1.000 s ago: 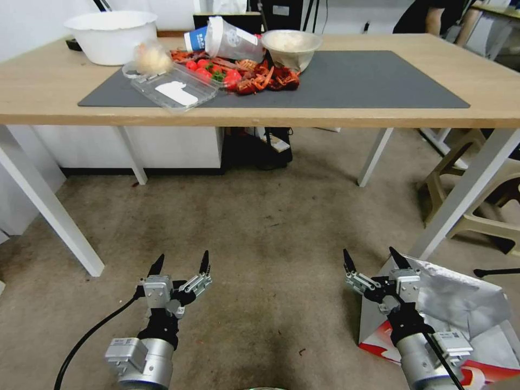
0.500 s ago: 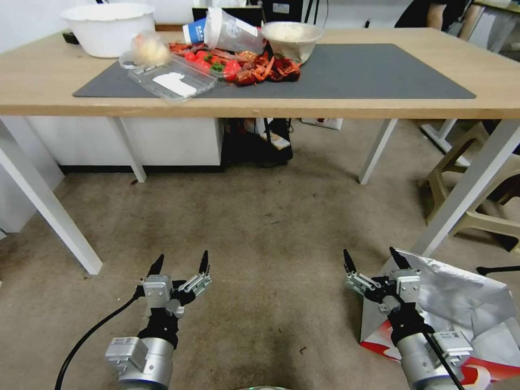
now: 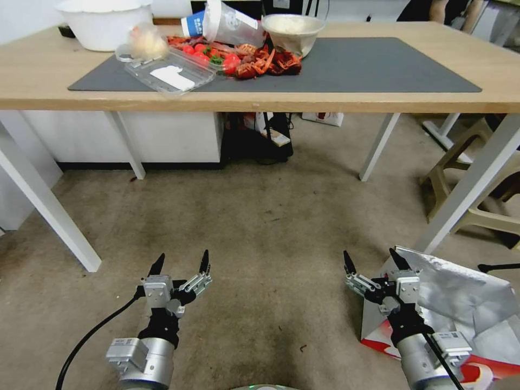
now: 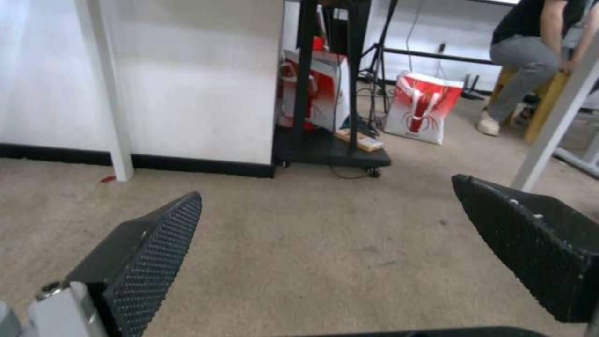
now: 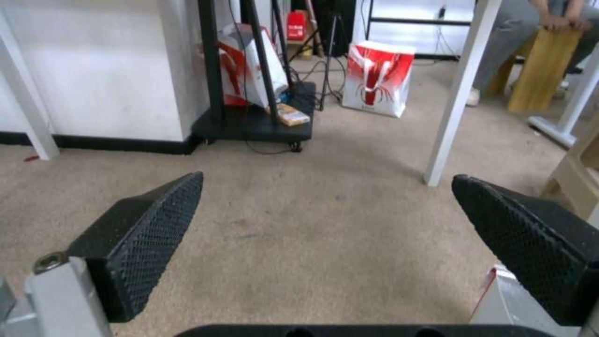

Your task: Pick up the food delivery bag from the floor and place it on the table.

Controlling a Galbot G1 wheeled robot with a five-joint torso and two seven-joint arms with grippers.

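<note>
Food delivery bag (image 3: 460, 303) lies on the floor (image 3: 271, 227) by the table (image 3: 379, 97) leg, partly hidden behind the wide-spread right gripper (image 3: 372, 261); left gripper (image 3: 180, 260) likewise spread.

A big white bowl (image 3: 103, 24) sits at the far left of the tabletop, and near it lies a clear plastic box (image 3: 170, 76) with a white paper in it. Next to the box is a heap of red crayfish (image 3: 265, 62) and small tomatoes (image 3: 208, 51), with a clear cup (image 3: 230, 27) tipped on its side and a glass bowl (image 3: 292, 32) of something white. Farther back, a black cart (image 4: 331, 150) on little wheels stands beside a red and white shopping bag (image 4: 421, 112) with a crayfish picture.
</note>
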